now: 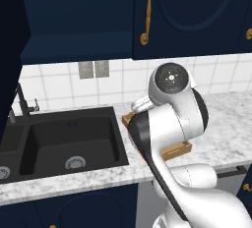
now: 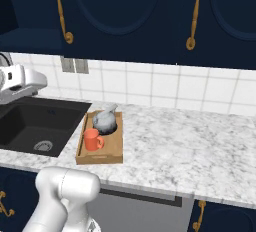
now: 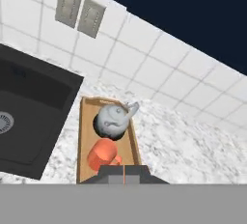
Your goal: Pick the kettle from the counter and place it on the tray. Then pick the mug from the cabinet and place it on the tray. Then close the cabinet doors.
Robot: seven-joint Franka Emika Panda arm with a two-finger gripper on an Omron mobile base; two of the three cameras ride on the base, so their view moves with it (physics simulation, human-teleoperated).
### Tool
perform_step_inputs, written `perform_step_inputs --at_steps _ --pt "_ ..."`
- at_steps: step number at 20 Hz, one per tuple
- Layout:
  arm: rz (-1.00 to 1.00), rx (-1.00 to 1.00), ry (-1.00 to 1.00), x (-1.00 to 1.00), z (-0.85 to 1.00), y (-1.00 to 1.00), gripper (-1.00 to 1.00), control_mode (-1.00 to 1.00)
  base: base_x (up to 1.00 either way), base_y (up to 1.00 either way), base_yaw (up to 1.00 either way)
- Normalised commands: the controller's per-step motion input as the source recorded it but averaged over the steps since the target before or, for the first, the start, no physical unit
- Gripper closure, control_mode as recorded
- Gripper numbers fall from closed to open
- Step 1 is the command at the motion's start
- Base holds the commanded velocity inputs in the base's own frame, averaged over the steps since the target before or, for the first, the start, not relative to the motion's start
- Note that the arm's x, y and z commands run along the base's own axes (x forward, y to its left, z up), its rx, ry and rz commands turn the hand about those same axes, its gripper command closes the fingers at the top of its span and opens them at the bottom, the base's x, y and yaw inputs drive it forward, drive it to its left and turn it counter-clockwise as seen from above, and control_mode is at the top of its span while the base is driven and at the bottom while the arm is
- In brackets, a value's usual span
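gripper (image 3: 124, 175) fingers were shut tight, holding nothing, above tray's near end. orange-red mug (image 2: 91, 139) sat on wooden tray (image 2: 111, 152), grey kettle (image 2: 105, 120) just behind it, both on marble counter (image 2: 190, 146). navy cabinet doors (image 2: 125, 11) stood beyond.

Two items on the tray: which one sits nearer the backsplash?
The kettle, grey with a short spout, sits at the tray's wall-side end. The orange-red mug stands in front of it, toward the counter edge.
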Motion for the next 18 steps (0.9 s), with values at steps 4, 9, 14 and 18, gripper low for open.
perform_step_inputs --at_steps 4,9,14,18 --pt "0.25 -0.44 0.25 0.03 -0.55 0.74 1.00 -1.00 0.00 0.00 0.00" --pt "0.16 -0.26 0.17 0.03 -0.31 0.43 1.00 -1.00 0.00 0.00 0.00" --pt "0.03 -0.19 -0.01 0.04 -0.43 0.49 1.00 -1.00 0.00 0.00 0.00" --pt "0.02 -0.06 -0.03 0.14 -0.26 0.37 1.00 -1.00 0.00 0.00 0.00"
